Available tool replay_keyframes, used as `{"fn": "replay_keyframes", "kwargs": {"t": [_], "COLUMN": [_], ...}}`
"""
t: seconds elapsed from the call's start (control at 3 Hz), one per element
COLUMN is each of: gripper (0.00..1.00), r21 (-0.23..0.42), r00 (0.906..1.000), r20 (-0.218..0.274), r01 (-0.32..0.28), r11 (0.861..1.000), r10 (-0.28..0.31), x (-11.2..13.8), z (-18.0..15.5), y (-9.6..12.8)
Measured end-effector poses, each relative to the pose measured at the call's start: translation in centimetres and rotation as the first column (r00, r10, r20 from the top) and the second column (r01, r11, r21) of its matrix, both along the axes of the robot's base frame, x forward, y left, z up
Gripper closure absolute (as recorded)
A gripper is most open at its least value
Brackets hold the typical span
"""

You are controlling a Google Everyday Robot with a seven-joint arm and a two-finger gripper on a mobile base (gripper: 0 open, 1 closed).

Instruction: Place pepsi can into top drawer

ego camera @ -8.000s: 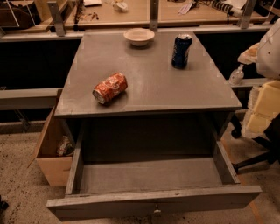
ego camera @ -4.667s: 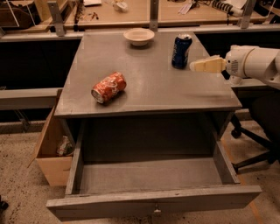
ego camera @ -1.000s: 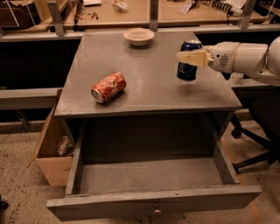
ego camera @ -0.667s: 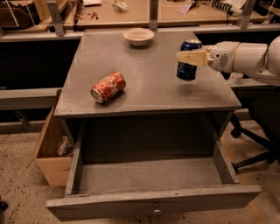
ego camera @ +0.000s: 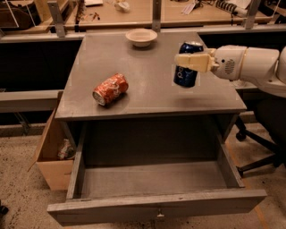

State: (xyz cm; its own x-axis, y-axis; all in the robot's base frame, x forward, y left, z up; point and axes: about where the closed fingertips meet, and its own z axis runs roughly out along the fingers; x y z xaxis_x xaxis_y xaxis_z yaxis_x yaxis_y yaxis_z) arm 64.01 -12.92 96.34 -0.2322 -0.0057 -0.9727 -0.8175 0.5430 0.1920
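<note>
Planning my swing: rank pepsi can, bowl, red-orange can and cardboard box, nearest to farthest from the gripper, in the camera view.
1. pepsi can, in the gripper, tabletop right.
2. bowl, back edge.
3. red-orange can, tabletop left.
4. cardboard box, floor left.

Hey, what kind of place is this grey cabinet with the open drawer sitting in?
Probably a lab or workshop: a long wooden workbench strewn with small parts runs behind, a wheeled office chair stands at right, and the robot's cream gripper holds a dark blue pepsi can over the grey cabinet top.
</note>
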Motion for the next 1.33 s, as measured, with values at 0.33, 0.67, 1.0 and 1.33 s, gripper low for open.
{"fn": "replay_keyframes", "kwargs": {"t": [0.33,0.67,1.0,1.33], "gripper": [1.00,1.00,1.00,1.00], "r21": [0.037,0.049,-0.012,-0.012], "r00": [0.9970,0.9890,0.9732,0.9731], "r20": [-0.021,-0.050,-0.038,-0.038], "r01": [-0.074,-0.137,-0.228,-0.228], "r11": [0.997,0.989,0.974,0.974], "r10": [0.074,0.139,0.227,0.227], "x": [-4.9,-9.1,-12.2,-12.2], "z": [-0.2,-2.2,-5.3,-5.3], "y": [3.2,5.4,7.0,7.0]}}
